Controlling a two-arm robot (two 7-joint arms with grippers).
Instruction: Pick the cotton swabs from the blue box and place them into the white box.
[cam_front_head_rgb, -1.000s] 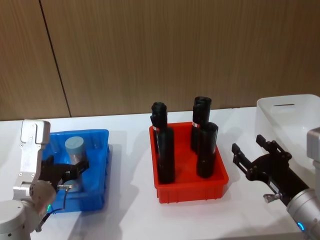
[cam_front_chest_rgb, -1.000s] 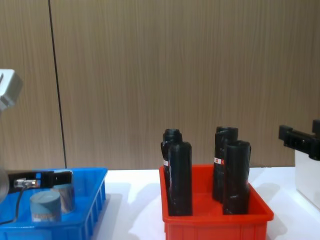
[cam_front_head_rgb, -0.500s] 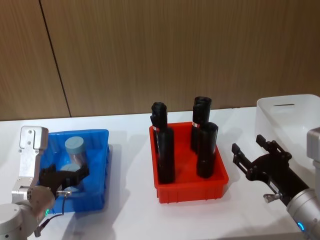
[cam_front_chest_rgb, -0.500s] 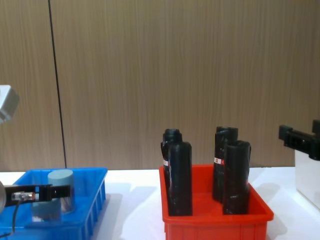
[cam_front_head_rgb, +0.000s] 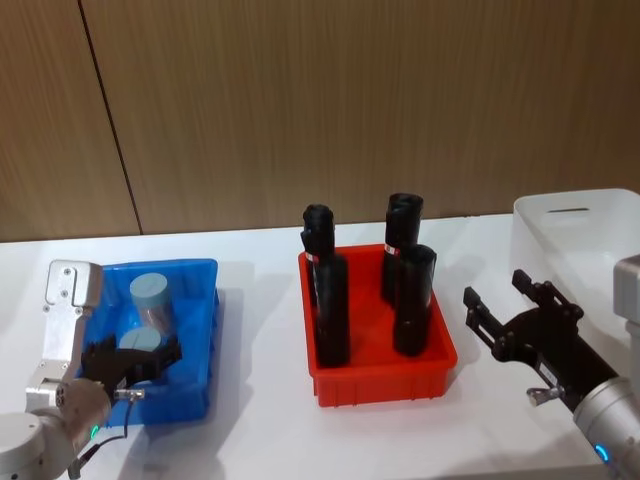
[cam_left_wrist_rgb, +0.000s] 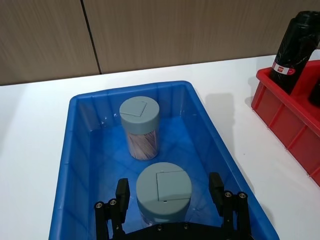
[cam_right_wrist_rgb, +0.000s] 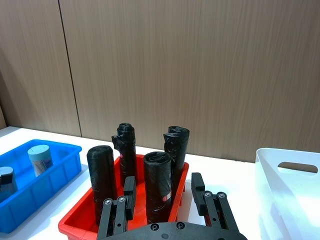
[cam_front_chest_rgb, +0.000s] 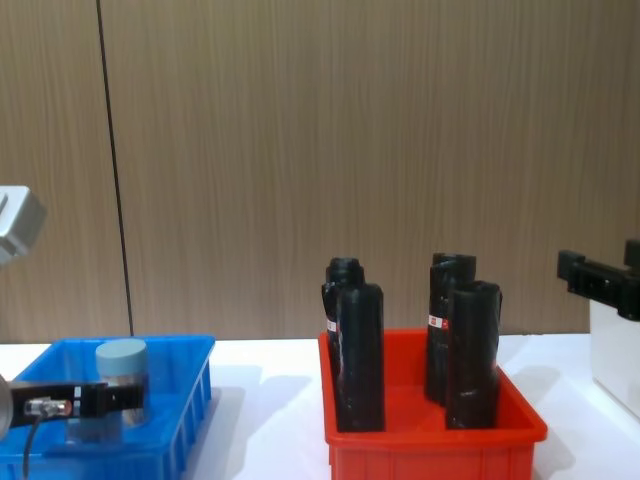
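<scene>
Two cotton swabs jars with grey-blue lids stand in the blue box (cam_front_head_rgb: 175, 266) at the table's left. The farther jar (cam_front_head_rgb: 150, 295) (cam_left_wrist_rgb: 139, 127) stands free. The nearer jar (cam_front_head_rgb: 135, 344) (cam_left_wrist_rgb: 163, 192) sits between the fingers of my left gripper (cam_front_head_rgb: 132, 358) (cam_left_wrist_rgb: 169, 190), which is open, with a gap on each side of the jar. In the chest view one left finger (cam_front_chest_rgb: 85, 399) crosses in front of a jar (cam_front_chest_rgb: 122, 372). My right gripper (cam_front_head_rgb: 512, 305) (cam_right_wrist_rgb: 163, 190) hovers open and holds nothing, between the red bin and the white box (cam_front_head_rgb: 540, 235) (cam_right_wrist_rgb: 285, 192).
A red bin (cam_front_head_rgb: 385, 378) with several tall black plastic rolls (cam_front_head_rgb: 332, 310) stands in the middle, between the blue box and the white box. A wooden wall runs behind the white table (cam_front_head_rgb: 260, 400). The white box reaches the right edge of the head view.
My left gripper has lowered into the blue box and now straddles the nearer jar. The right arm has not moved.
</scene>
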